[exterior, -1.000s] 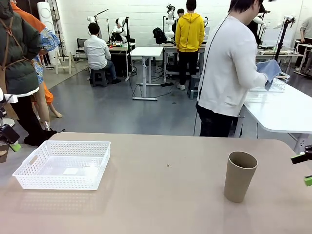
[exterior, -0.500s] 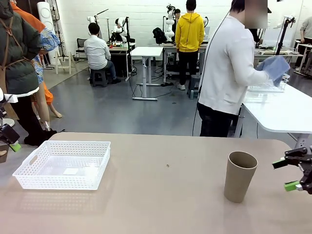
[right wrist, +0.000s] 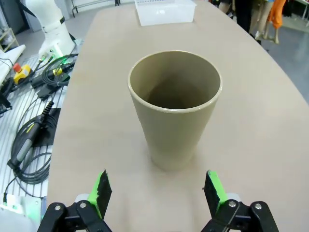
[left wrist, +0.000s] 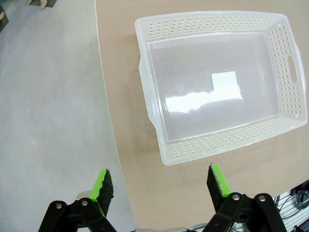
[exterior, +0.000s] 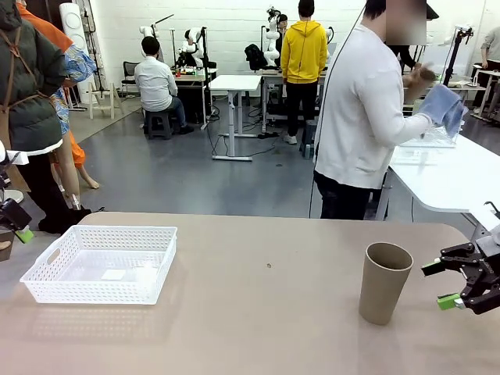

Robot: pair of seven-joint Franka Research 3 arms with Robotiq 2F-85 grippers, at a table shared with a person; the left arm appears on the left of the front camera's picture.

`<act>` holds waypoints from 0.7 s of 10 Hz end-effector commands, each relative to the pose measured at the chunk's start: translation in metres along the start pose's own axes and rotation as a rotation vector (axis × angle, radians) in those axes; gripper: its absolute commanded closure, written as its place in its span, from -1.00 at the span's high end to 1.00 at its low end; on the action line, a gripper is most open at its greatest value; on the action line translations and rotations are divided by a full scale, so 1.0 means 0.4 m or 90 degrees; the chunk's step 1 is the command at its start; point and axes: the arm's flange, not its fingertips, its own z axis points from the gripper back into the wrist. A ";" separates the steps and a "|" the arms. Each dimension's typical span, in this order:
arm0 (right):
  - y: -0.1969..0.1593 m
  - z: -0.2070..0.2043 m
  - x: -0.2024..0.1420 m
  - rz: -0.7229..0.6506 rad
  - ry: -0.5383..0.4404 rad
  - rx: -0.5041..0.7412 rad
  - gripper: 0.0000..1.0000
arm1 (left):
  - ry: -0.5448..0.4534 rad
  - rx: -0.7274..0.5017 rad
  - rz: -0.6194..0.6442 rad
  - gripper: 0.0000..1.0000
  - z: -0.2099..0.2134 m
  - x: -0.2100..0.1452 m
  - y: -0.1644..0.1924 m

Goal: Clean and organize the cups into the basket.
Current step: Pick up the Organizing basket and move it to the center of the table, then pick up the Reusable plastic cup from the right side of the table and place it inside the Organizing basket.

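Observation:
A brown paper cup (exterior: 384, 282) stands upright and empty on the table's right side; the right wrist view has the cup (right wrist: 175, 111) straight ahead. My right gripper (exterior: 441, 285) is open just right of it, a short gap away, and its fingers (right wrist: 101, 189) spread wider than the cup. The white lattice basket (exterior: 103, 262) sits empty at the left, also seen as the basket (left wrist: 217, 84) below my open left gripper (left wrist: 161, 181), which hangs over the table's left edge. In the front view a green pad of the left gripper (exterior: 23, 234) peeks in at the left border.
A person in a white top (exterior: 367, 117) stands beyond the table's far edge, turned towards another table with a blue cloth (exterior: 444, 107). Cables (right wrist: 29, 125) and a robot base lie off the near edge. A small white label (left wrist: 225, 79) lies in the basket.
My right gripper has come in from the right border towards the cup, still open. The person has raised the blue cloth. The left gripper has not moved.

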 end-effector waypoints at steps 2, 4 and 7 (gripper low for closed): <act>0.005 0.001 0.004 0.013 -0.001 0.010 1.00 | 0.003 0.010 -0.003 1.00 0.001 0.000 0.000; 0.005 0.001 0.004 0.013 -0.001 0.010 1.00 | 0.003 0.010 -0.003 1.00 0.001 0.000 0.000; -0.007 -0.025 -0.012 0.053 0.014 0.011 1.00 | 0.000 0.000 0.000 1.00 0.000 0.000 0.000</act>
